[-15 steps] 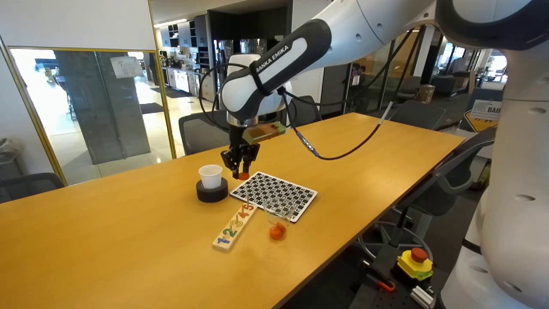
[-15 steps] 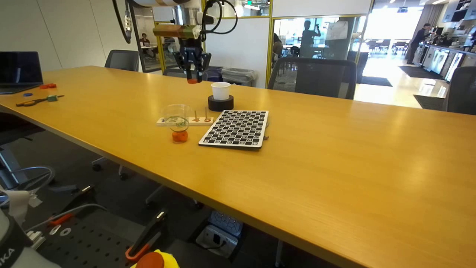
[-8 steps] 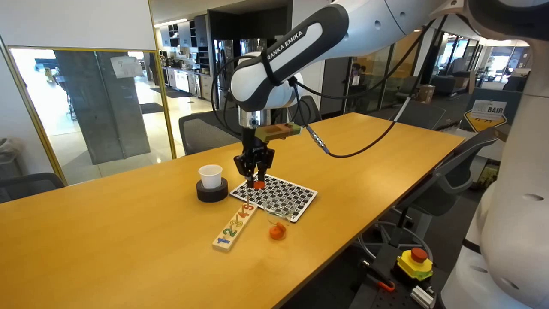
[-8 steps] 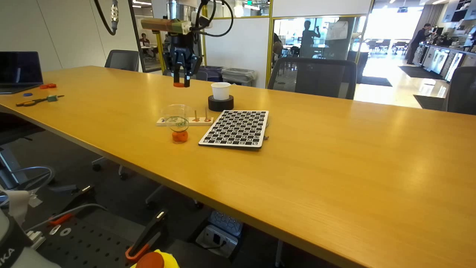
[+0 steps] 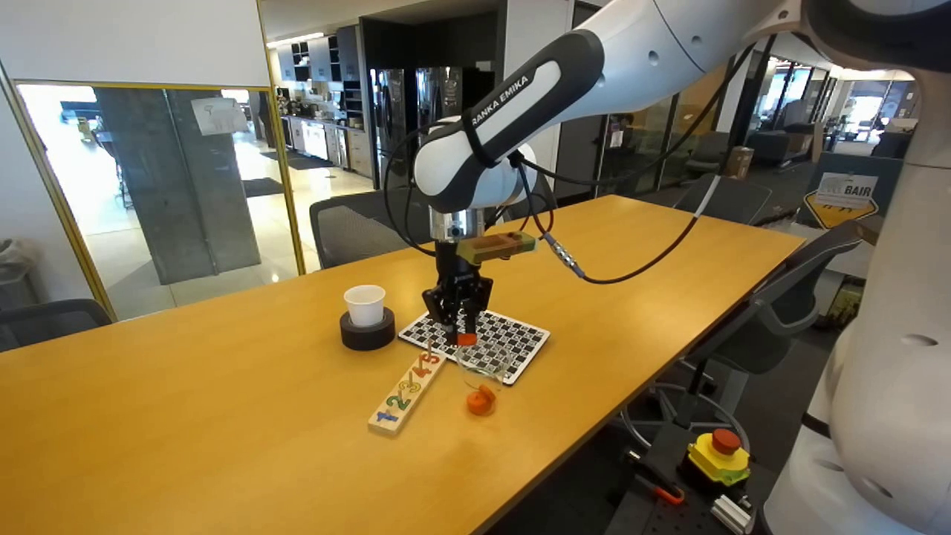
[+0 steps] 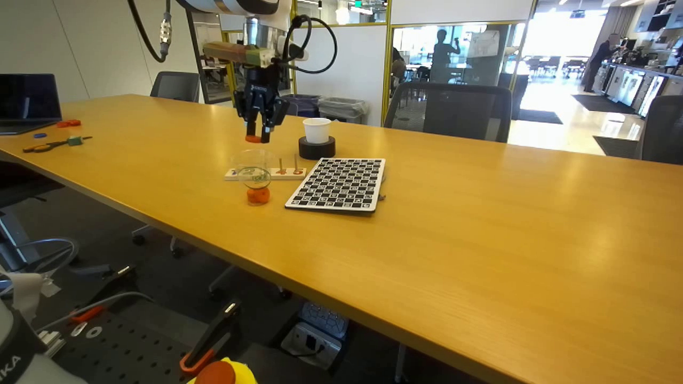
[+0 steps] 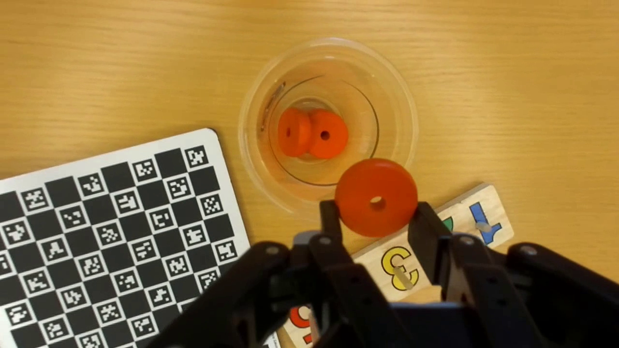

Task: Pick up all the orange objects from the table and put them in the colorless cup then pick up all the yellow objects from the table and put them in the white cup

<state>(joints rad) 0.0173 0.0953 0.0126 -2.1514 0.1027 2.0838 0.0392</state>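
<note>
Claw [image 7: 377, 212] is pinching an orange disc [image 7: 375, 179]: jaws apart by just the disc's width, pads [image 7: 331, 222] touching opp sides of its rim, holed face showing in wrist view. Tips pt down, disc right at the ends & held up off the table [image 5: 223, 416] in both exterior views. Wrist view: disc overlaps the rim of the clear cup [image 7: 395, 121] on the claw's side; can't tell the vert gap.

Clear cup stands upright nr the table's long edge on the side of the arm base [image 5: 847, 475], just off a corner of the checkered board [image 7: 111, 241]. Two more orange discs [image 7: 337, 142] at its btm, touching, one tipped up against the other.

White cup [image 5: 365, 306] upright, nr the opp long edge, close to another corner of the checkered board; it's on or in a black ring [image 5: 367, 338], can't tell which.

Number board [image 5: 394, 412] w/ pegs [image 7: 402, 278] lies just beside the clear cup, its 5 end next to the checkered board's side. Laptop [image 6: 29, 101] nr a short end of the table in an exterior view.
</note>
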